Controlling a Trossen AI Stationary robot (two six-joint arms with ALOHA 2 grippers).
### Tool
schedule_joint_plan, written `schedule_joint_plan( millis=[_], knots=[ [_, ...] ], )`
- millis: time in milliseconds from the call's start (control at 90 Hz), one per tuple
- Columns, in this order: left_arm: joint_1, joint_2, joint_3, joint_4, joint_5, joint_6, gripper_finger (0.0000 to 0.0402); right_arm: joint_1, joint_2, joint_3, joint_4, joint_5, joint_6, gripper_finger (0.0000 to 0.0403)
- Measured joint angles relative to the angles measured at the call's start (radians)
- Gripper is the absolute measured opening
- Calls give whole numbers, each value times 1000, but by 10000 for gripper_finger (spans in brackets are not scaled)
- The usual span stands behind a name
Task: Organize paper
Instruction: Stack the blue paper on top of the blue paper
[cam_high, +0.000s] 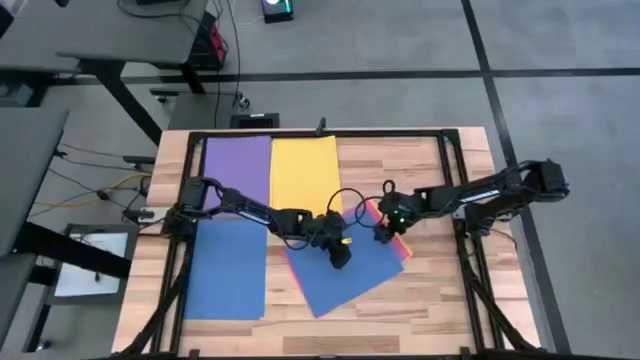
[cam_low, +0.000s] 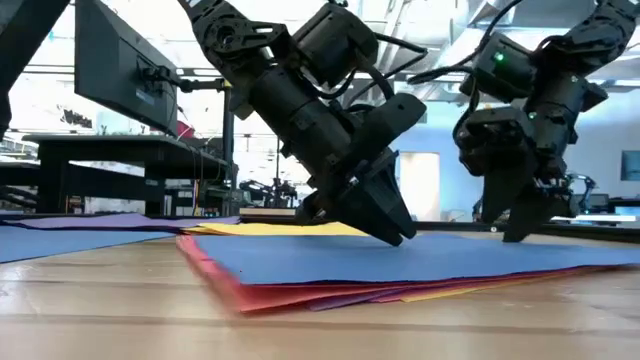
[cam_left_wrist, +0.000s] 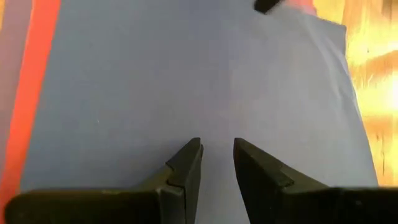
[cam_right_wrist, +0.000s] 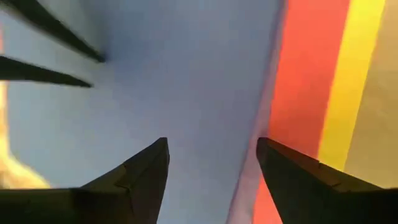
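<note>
A skewed stack of paper lies right of the table's middle, with a blue sheet (cam_high: 350, 275) on top and red (cam_right_wrist: 305, 74) and yellow (cam_right_wrist: 348, 74) edges showing beneath it. Single purple (cam_high: 238, 165), yellow (cam_high: 303, 172) and blue (cam_high: 227, 268) sheets lie flat to the left. My left gripper (cam_high: 341, 258) is down on the top blue sheet's middle, its fingers a narrow gap apart. My right gripper (cam_high: 383, 236) stands partly open at the stack's far right corner, straddling the blue sheet's edge (cam_right_wrist: 273, 93). My left gripper sets its two fingertips (cam_left_wrist: 193, 152) on the middle of the top blue sheet (cam_left_wrist: 186, 74), slanting down from the table's far left. Nothing sits between the fingers, and the sheet lies flat on the stack. My right gripper reaches down to the stack's corner (cam_low: 530, 245); whether its fingertips touch the paper I cannot tell.
Bare wooden tabletop (cam_high: 450, 300) lies right of and in front of the stack. A black frame (cam_high: 455, 180) runs along the table's sides and far edge. Beyond the table are desks, a monitor and cables.
</note>
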Motion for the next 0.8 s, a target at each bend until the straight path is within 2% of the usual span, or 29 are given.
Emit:
schedule_joint_plan(
  millis=[411,644,800],
  knots=[
    [11,0,0,24,-16,-13,79,15,33,2,34,-13,6,234],
    [19,0,0,45,-35,-50,79,33,68,2,100,-18,13,217],
    [18,-9,0,33,11,-13,79,30,68,1,96,-18,11,211]
  ],
)
